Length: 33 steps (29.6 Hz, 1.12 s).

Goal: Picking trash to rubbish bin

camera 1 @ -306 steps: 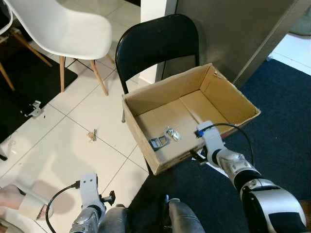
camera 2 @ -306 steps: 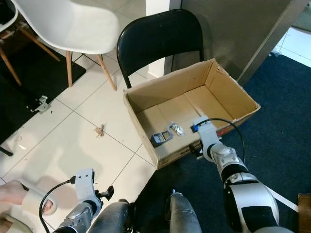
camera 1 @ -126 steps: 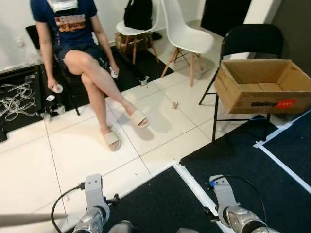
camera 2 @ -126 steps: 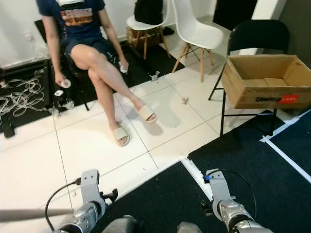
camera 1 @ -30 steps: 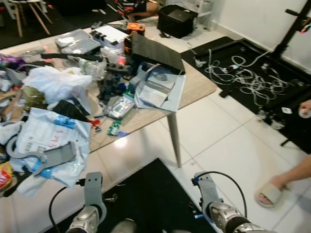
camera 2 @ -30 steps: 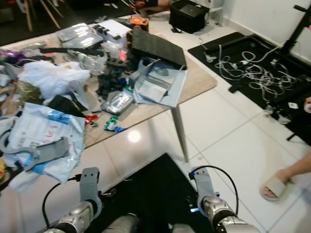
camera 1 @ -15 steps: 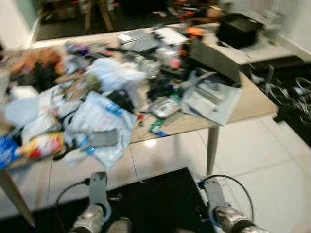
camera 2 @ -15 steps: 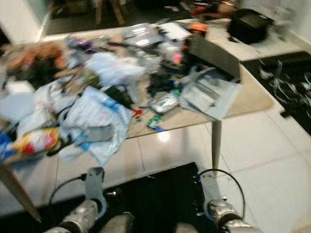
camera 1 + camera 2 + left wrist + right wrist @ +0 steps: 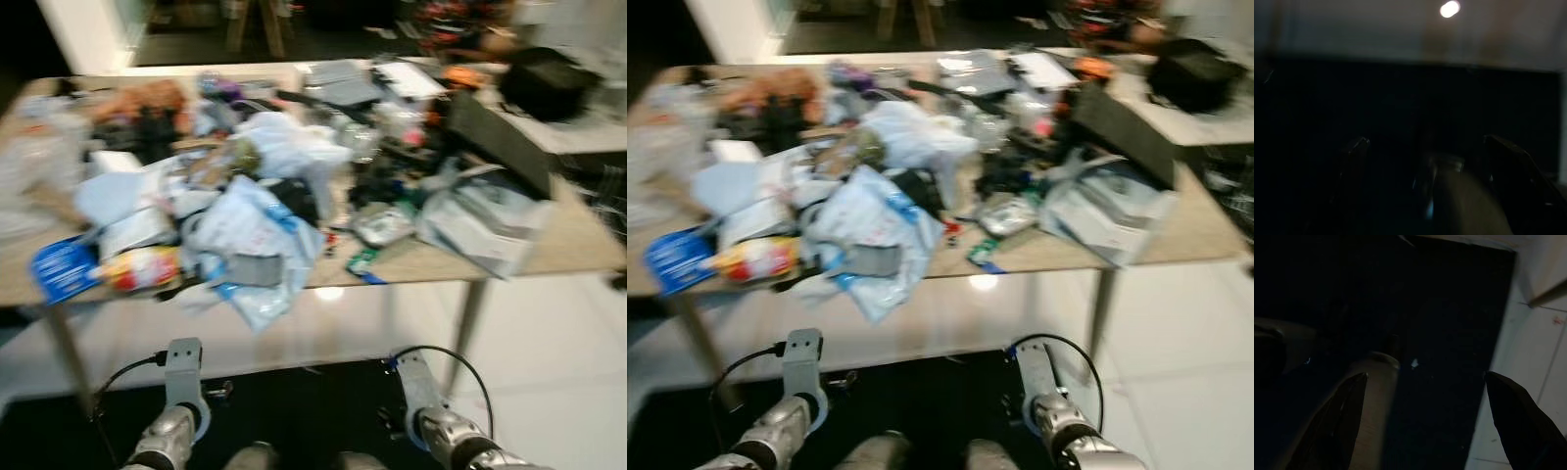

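Observation:
A wooden table stands before me, heaped with trash; the picture is blurred. Near its front edge lie a white and blue plastic mailer, a red and yellow snack packet, a blue packet, a silver foil pack and a small green wrapper. A white plastic bag sits further back. Both arms hang low, short of the table: left arm, right arm. My left gripper and right gripper stand open and empty over a dark mat.
A dark mat lies under me, with white tiled floor beyond it. The table legs stand close ahead. A pale open carton and a dark flat board lie at the table's right end.
The view has swung left, so the table now lies squarely across the picture and more of its left end shows. Both arms hang as before.

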### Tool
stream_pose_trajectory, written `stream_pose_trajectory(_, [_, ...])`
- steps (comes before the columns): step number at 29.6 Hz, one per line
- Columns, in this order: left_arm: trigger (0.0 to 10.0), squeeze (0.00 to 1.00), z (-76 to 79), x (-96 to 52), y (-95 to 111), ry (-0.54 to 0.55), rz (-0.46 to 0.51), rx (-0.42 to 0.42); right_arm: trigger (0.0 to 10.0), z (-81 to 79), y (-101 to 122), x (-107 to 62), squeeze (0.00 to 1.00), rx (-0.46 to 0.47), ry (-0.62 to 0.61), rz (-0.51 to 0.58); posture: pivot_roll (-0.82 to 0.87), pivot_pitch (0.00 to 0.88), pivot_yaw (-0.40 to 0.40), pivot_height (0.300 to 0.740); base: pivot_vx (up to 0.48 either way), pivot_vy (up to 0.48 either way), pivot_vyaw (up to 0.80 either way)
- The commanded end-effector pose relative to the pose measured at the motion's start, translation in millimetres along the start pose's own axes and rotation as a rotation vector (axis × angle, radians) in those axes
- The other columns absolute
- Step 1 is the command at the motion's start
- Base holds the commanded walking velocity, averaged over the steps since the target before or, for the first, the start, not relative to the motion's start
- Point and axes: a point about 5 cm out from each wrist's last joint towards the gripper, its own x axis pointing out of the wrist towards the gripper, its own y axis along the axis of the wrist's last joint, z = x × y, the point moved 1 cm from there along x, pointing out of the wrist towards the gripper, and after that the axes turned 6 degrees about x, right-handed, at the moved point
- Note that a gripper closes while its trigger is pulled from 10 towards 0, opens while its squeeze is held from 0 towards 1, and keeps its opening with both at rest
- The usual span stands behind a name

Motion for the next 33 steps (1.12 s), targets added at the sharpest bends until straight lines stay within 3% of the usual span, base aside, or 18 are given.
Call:
stream_pose_trajectory(1, [10.0, 0.0, 2.8, 0.3, -1.2, -0.008, -0.005, 0.007, 10.0, 1.3, -5.6, -0.2, 0.0, 0.017, -0.003, -0.021, 0.01, 0.112, 0.009, 0.74, 0.0, 0.0, 0.72])
stream_pose_trajectory(11, [10.0, 0.0, 1.0, -0.3, -3.5, 0.004, -0.012, 0.011, 10.0, 2.8, -6.0, -0.3, 0.0, -0.007, -0.025, -0.016, 0.02, 0.131, 0.01, 0.74, 0.0, 0.0, 0.7])
stream_pose_trajectory(24, [10.0, 0.0, 1.6, -0.2, -3.4, 0.007, -0.011, -0.008, 10.0, 4.1, -4.9, -0.4, 0.0, -0.031, -0.031, -0.02, 0.01, 0.137, 0.0, 0.74, 0.0, 0.0, 0.0])
stream_pose_trajectory(33, [10.0, 0.0, 3.9, 0.4, -1.6, -0.004, -0.004, -0.008, 10.0, 4.9, -3.9, -0.5, 0.0, -0.048, -0.027, -0.024, 0.01, 0.124, -0.006, 0.74, 0.0, 0.0, 0.74])
